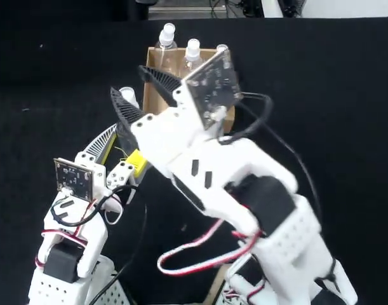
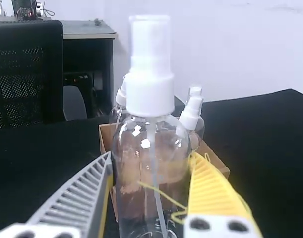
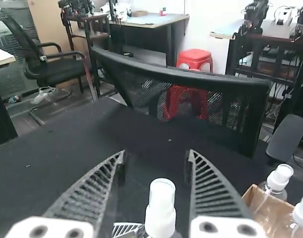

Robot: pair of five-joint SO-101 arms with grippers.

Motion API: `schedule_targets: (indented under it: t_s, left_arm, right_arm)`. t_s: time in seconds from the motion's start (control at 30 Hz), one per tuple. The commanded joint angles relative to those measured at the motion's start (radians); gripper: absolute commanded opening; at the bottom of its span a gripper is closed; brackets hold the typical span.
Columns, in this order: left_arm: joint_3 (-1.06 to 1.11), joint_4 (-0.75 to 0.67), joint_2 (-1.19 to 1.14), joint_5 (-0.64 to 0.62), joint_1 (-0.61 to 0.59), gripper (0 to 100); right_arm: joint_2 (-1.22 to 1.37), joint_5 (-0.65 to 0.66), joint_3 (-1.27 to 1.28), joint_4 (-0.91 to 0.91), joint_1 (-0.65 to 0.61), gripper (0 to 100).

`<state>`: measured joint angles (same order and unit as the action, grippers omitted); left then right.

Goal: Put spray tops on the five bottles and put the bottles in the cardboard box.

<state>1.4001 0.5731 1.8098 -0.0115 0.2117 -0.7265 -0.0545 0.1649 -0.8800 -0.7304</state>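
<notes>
High view: a black cloth table (image 1: 333, 95) carries a brown cardboard box (image 1: 157, 71), open upward, with three clear boxed bottles (image 1: 167, 35) upright inside, each capped in white. Just beside the box's near corner a white top (image 1: 127, 96) pokes up between the two black ribbed fingers of the right gripper (image 1: 127, 80), which stand apart. The left gripper (image 1: 122, 145), with one grey ribbed finger and one yellow, sits lower at the same spot. The right arm's white body covers what the left gripper holds.

Left wrist view: here the hold is plain. The grey and yellow fingers are clamped on the sides of a clear, round bottle (image 2: 147, 148), upright, with the smooth white top (image 2: 150, 64) seated on its neck and a thin tube running down inside. The box (image 2: 105, 135) edge and more white caps stand close behind. Whether the bottle rests on the table or is lifted I cannot tell.

Right wrist view: the black lattice fingers are spread, one on each side of the top (image 3: 159, 208), with a gap on both sides. A box (image 3: 254, 196) corner and two boxed bottles (image 3: 280, 177) lie to one side. Beyond the table stand a black mesh chair (image 3: 191, 99) and a red stool (image 3: 193, 59)
</notes>
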Motion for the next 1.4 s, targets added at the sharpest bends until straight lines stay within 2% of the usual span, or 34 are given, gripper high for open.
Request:
schedule_targets:
  t_s: [0.0,0.17,0.23,0.43,0.57,0.7,0.83,0.93,1.13,1.37]
  left_arm:
    - [-0.056,-0.031,0.011,-0.002,0.002,3]
    - [-0.019,-0.064,0.011,-0.003,-0.005,3]
    - [0.022,-0.127,0.011,-0.002,-0.045,3]
    - [0.239,-0.609,0.006,-0.009,-0.127,3]
    - [0.272,-0.641,-0.029,-0.034,-0.124,3]
    - [0.194,-0.643,-0.127,-0.104,-0.125,3]
    - [0.058,-0.660,-0.307,-0.110,-0.125,3]
    - [-0.024,-0.770,-0.494,-0.109,-0.125,3]
    - [-0.168,-1.042,-0.937,-0.101,-0.107,3]
    - [-0.378,-1.255,-1.393,-0.110,-0.105,3]
  right_arm:
    - [-0.027,0.011,-0.179,-0.147,0.115,14.9]
    - [-0.033,0.011,-0.229,-0.287,0.362,14.8]
    - [-0.027,0.011,-0.213,-0.339,0.448,14.8]
    - [-0.035,0.011,-0.005,-0.368,0.638,14.8]
    - [-0.035,0.011,0.170,-0.319,0.700,14.8]
    - [-0.035,0.008,0.395,-0.141,0.744,14.8]
    - [-0.035,0.002,0.585,0.052,0.786,14.8]
    - [-0.035,0.002,0.662,0.144,0.816,14.8]
    - [-0.035,-0.002,0.756,0.226,0.852,14.8]
    - [-0.033,-0.034,0.805,0.278,0.853,14.8]
